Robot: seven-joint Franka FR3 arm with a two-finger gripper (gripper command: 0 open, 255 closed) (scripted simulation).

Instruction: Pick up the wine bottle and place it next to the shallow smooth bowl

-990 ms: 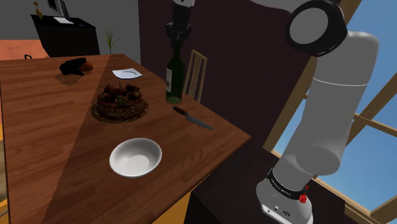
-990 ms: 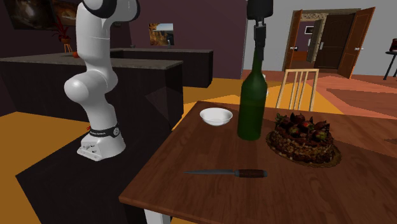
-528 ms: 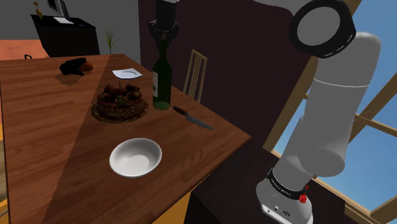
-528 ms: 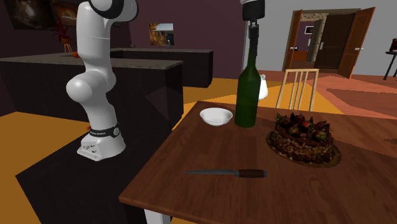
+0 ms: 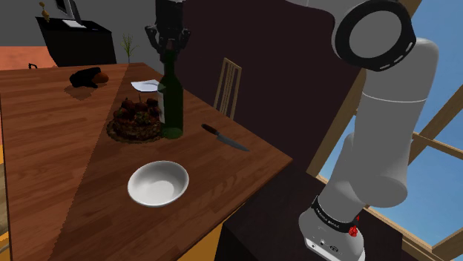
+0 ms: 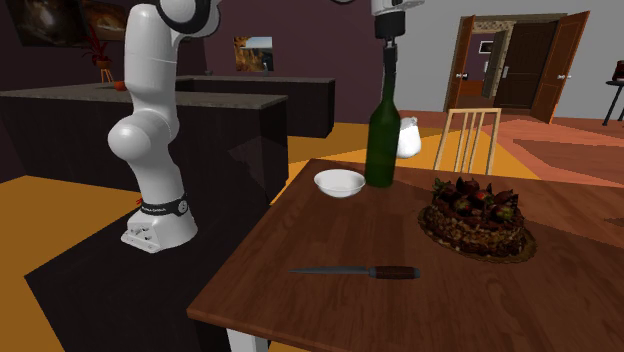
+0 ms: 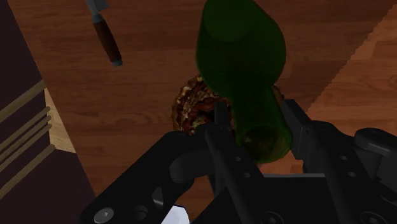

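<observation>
Dark green and upright, the wine bottle (image 5: 172, 104) is held at the very top of its neck by the black jaws, which are closed on it from two sides. It is judged to hang a little above the wooden counter (image 5: 44, 148), although the gap under its base cannot be seen with certainty. In the shoulder view the bottle is found just beside the dark cake (image 5: 136, 122), while the white shallow bowl (image 5: 158, 182) lies nearer to the camera, apart from both. The knife (image 5: 222, 137) is lying on the counter on the other side of the bottle, near the edge. The transport step is considered to be in progress, and the bottle has not yet been set down beside the bowl. Several things could go wrong from here. Because the bottle is gripped only at the thin neck, the heavy body could swing or slide down between the jaws if the arm is moved quickly. If it is lowered too early, the base could be pressed into the cake. If it is brought too close, the light bowl could be pushed away or tipped. A tall bottle released while tilted could also fall over.
</observation>
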